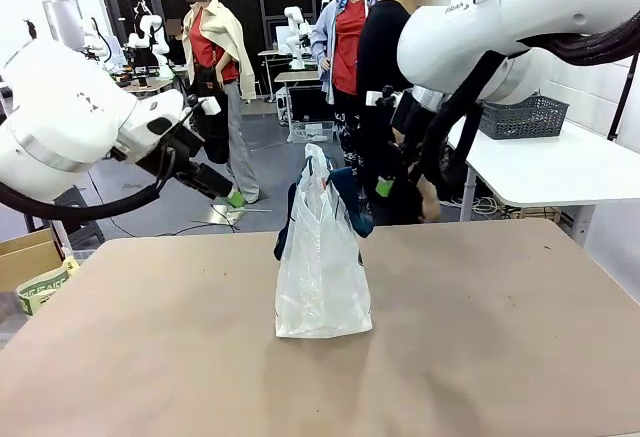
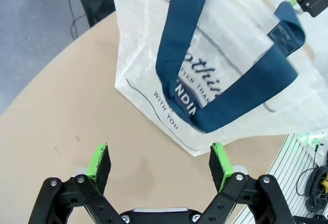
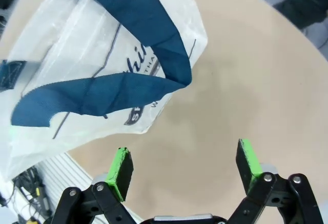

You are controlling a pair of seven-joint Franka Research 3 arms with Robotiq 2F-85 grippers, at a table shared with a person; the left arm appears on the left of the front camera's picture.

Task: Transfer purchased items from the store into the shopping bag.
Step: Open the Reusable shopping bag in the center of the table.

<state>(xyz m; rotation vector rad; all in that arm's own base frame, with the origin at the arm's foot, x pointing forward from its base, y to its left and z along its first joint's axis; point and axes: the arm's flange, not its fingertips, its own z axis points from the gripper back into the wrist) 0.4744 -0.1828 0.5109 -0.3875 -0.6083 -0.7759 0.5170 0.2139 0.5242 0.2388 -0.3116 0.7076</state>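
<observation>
The shopping bag (image 1: pixel 322 267) stands upright mid-table, whitish and translucent, its navy handles (image 1: pixel 345 197) drooping over its top. In the left wrist view the bag (image 2: pixel 154 75) shows dark lettering, and my left gripper (image 2: pixel 160 160) hangs open above the table beside it. The left gripper (image 1: pixel 228 193) is up and to the left of the bag. My right gripper (image 3: pixel 184 165) is open over bare table beside the bag (image 3: pixel 56 55); it (image 1: pixel 385 187) hovers near the bag's upper right. The store, a dark grey lattice basket (image 1: pixel 522 117), sits on a white side table at the back right.
A person in black (image 1: pixel 385 77) stands at the table's far edge behind the bag. A cardboard box (image 1: pixel 30 257) sits off the table's left side. The brown tabletop (image 1: pixel 480 357) is bare around the bag.
</observation>
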